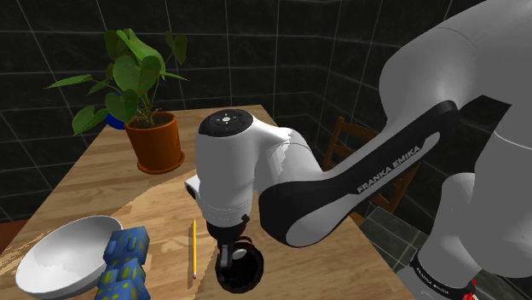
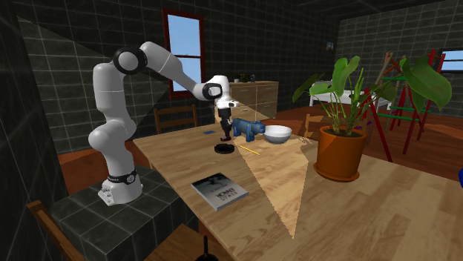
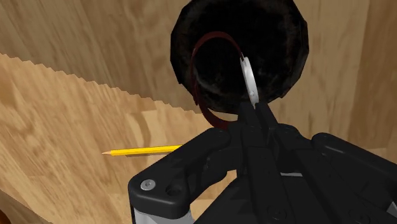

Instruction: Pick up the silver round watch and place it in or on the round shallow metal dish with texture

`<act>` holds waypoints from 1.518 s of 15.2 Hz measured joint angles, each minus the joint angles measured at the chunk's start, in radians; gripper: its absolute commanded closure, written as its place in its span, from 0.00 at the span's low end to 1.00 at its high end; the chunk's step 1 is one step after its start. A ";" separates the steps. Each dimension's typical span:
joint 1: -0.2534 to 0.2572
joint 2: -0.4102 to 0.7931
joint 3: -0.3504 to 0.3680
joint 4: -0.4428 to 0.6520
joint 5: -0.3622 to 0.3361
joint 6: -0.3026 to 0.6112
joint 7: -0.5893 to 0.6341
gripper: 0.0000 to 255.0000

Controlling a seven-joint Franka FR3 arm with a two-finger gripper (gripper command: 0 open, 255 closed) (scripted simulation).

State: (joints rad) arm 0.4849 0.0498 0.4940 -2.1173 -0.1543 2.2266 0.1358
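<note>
1. The jaws are clamped on the watch (image 3: 249, 79), pinching its silver case edge-on.
2. The watch hangs over the dark dish (image 1: 247, 274), at the bottom centre of the shoulder view.
3. Risk: with so thin a hold the watch may slip. If it is let go off-centre, the strap could catch the rim and spill the watch onto the desk (image 1: 102, 170).

Black two-finger gripper (image 2: 225, 136) hangs right over dark round dish (image 2: 224, 150) on wooden table (image 2: 297, 194), thin yellow pencil (image 2: 248, 150) just beside, white bowl (image 2: 278, 134) nr.

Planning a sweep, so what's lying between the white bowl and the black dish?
Shoulder view: a blue toy and a yellow pencil lie between the white bowl and the black dish.
</note>
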 measured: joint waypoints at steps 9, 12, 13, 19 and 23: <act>0.000 0.004 -0.001 -0.007 -0.004 0.011 0.003 0.00; 0.000 0.004 -0.001 -0.007 -0.004 0.011 0.003 0.00; 0.000 0.004 -0.001 -0.007 -0.004 0.011 0.003 0.00; 0.001 -0.055 0.004 0.051 0.040 -0.095 -0.026 0.00; 0.000 -0.063 0.004 0.052 0.045 -0.104 -0.031 0.00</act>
State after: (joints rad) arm 0.4854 -0.0130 0.4975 -2.0653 -0.1090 2.1225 0.1052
